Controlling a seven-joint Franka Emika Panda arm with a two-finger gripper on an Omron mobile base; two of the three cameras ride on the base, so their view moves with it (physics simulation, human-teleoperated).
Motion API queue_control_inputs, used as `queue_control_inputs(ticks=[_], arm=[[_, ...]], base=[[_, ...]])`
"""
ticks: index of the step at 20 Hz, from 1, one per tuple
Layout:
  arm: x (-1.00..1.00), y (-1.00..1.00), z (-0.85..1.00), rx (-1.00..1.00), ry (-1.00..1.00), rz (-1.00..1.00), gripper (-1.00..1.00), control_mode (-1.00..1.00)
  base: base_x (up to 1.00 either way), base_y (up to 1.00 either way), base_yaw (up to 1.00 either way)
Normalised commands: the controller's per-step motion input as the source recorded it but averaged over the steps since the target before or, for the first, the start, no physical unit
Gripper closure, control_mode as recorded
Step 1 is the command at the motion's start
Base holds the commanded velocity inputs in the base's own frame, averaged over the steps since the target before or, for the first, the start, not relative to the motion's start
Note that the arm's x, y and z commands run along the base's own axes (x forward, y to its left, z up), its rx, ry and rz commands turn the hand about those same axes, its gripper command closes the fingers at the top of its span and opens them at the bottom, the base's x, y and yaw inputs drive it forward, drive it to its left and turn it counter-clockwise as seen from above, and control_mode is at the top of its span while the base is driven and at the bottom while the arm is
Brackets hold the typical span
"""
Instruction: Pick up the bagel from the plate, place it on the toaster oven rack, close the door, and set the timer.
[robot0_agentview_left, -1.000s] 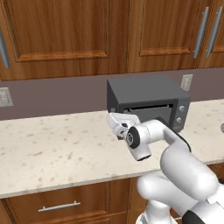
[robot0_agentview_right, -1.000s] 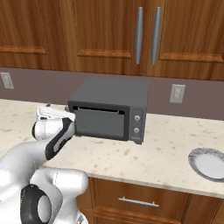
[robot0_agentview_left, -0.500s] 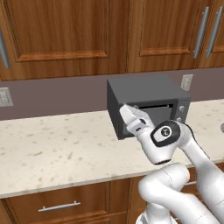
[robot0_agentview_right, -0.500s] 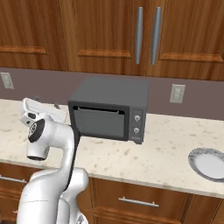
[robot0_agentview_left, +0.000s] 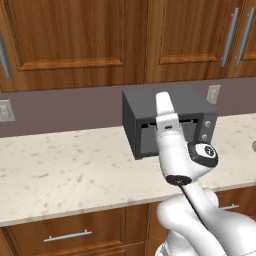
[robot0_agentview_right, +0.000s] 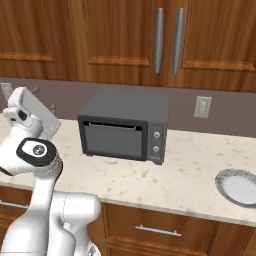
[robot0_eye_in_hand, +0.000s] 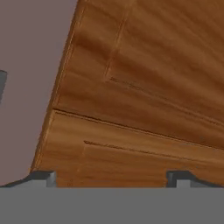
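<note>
We see the toaster oven (robot0_agentview_left: 170, 125) partly hidden behind the arm; the plate (robot0_agentview_right: 239, 187) is cut by the frame's right edge.

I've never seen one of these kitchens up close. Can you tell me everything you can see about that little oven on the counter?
The toaster oven is a dark grey, boxy appliance that looks like metal, standing upright on the speckled countertop against the back wall. Its door, with a darker window pane, looks closed. A narrow panel on the front right carries two round knobs. Nothing but the counter touches it.
</note>
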Motion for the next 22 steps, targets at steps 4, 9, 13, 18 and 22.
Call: queue_control_inputs(ticks=[4,9,13,18,22], arm=[[-0.36,-0.10,0.72,0.69,0.28,-0.19,-1.00,-1.00],[-0.20,-0.55,0.19,0.75,0.52,-0.26,-1.00,-1.00],[-0.09,-0.98,-0.45,0.68,0.43,-0.23,-1.00,-1.00],[-0.01,-1.00,-0.87,0.65,0.33,-0.19,-1.00,-1.00],[0.10,-1.00,-1.00,0.56,0.15,-0.12,-1.00,-1.00]], base=[[0.00,0.00,0.00],[0.00,0.00,0.00],[0.00,0.00,0.00],[0.00,0.00,0.00],[0.00,0.00,0.00]])
